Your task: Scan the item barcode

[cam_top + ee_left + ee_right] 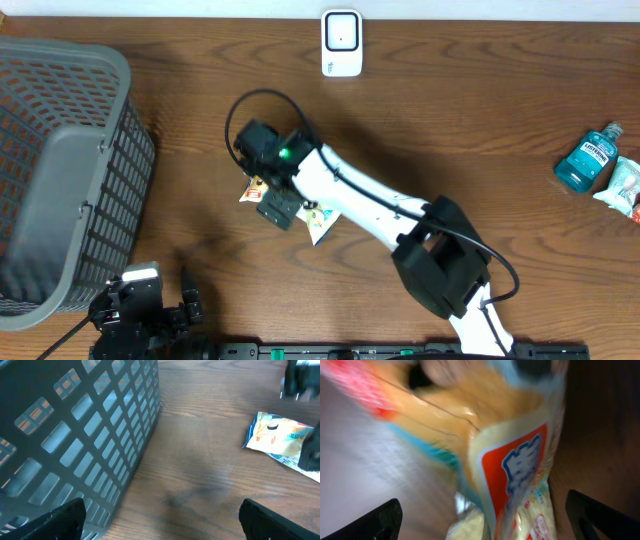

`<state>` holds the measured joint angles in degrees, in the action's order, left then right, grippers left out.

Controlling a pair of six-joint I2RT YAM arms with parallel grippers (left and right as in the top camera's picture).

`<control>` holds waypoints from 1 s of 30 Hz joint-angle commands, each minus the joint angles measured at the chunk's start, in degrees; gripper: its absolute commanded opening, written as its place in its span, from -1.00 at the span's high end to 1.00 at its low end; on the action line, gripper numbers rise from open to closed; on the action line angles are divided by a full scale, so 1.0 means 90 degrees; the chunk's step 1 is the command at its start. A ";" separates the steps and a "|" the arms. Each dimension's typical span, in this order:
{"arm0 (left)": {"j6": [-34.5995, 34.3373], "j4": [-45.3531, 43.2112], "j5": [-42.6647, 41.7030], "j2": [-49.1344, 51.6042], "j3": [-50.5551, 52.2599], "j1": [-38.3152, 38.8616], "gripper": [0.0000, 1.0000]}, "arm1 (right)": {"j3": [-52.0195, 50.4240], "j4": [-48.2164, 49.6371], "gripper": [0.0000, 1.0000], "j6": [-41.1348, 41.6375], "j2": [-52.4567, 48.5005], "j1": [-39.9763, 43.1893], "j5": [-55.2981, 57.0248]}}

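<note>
Noted right gripper (485, 520) spread wide around snack packet (470, 420), left gripper (162, 517) spread too. Cannot read blurred blue characters (522, 472) on its red panel (495, 487).

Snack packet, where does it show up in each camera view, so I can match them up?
Overhead: snack packet at centre, partly under the right pincer.
Left wrist: snack packet at the right edge, lying on the table.
Right wrist: snack packet fills most of the frame, blurred and very close.
Shared landmark: the brown wooden table, in all three.
</note>
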<state>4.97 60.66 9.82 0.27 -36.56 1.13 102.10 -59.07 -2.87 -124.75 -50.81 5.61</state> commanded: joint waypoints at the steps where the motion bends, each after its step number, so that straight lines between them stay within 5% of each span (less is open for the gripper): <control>1: 0.0087 -0.0002 0.0083 -0.0005 -0.0027 -0.0017 -0.96 | -0.0644 0.0342 -0.96 0.0974 0.0022 -0.0202 0.1511; 3: 0.0087 -0.0002 0.0085 -0.0005 -0.0027 -0.0017 -0.96 | -0.0879 0.0549 -0.86 0.1316 0.0022 -0.0296 0.2091; 6: 0.0087 -0.0002 0.0085 -0.0005 -0.0027 -0.0017 -0.96 | -0.1081 0.0811 -0.33 0.1634 0.0022 -0.0386 0.2737; 8: 0.0087 -0.0002 0.0085 -0.0005 -0.0027 -0.0017 -0.96 | -0.1190 0.1003 0.54 0.1678 0.0022 -0.0391 0.3019; 10: 0.0087 -0.0002 0.0083 -0.0005 -0.0027 -0.0017 -0.96 | -0.1246 0.1098 0.97 0.1690 0.0022 -0.0381 0.3089; 17: 0.0087 -0.0002 0.0085 -0.0005 -0.0027 -0.0017 -0.96 | -0.0979 0.0835 0.98 0.1486 0.0206 -0.0214 0.1622; 24: 0.0087 -0.0002 0.0083 -0.0005 -0.0027 -0.0017 -0.96 | -0.0355 -0.0289 0.98 -0.1163 0.0950 0.0872 -0.3269; 30: 0.0087 -0.0002 0.0083 -0.0005 -0.0027 -0.0017 -0.96 | -0.0522 -0.1008 0.98 -0.2361 0.0962 0.2244 -0.6511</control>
<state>4.97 60.66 9.85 0.27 -36.56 1.13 97.67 -66.46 -13.67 -116.55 -35.42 -28.95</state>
